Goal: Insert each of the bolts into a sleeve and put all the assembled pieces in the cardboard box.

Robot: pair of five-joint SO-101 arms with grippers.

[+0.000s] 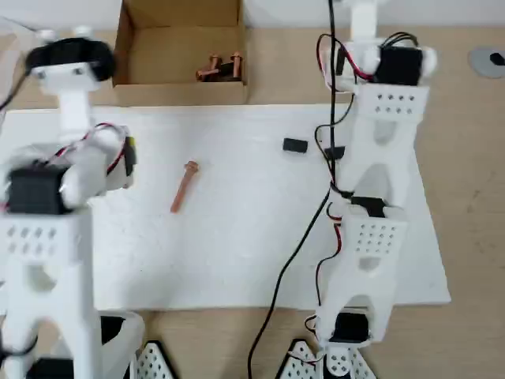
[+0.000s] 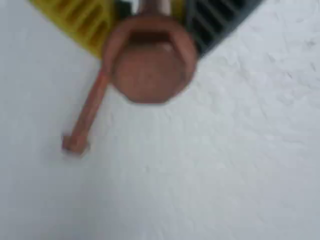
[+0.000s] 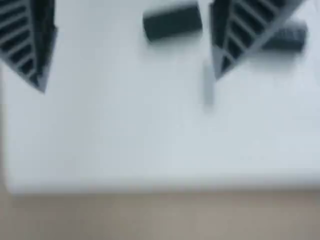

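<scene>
While clamped between the left hand's (image 2: 152, 12) yellow and black fingers (image 2: 80, 22), faces the wrist camera head-on: one bolt (image 2: 148, 67), above the white mat (image 2: 225, 175), near a second bolt (image 2: 86, 115) lying flat there. Farther across the mat, a black sleeve (image 3: 172, 22) and another sleeve (image 3: 285, 37) lying near the right hand (image 3: 130, 80), with fingers spread apart. On the desk (image 1: 465, 158) past the mat's far edge, a cardboard box (image 1: 146, 91) holding assembled pieces (image 1: 219, 67).
</scene>
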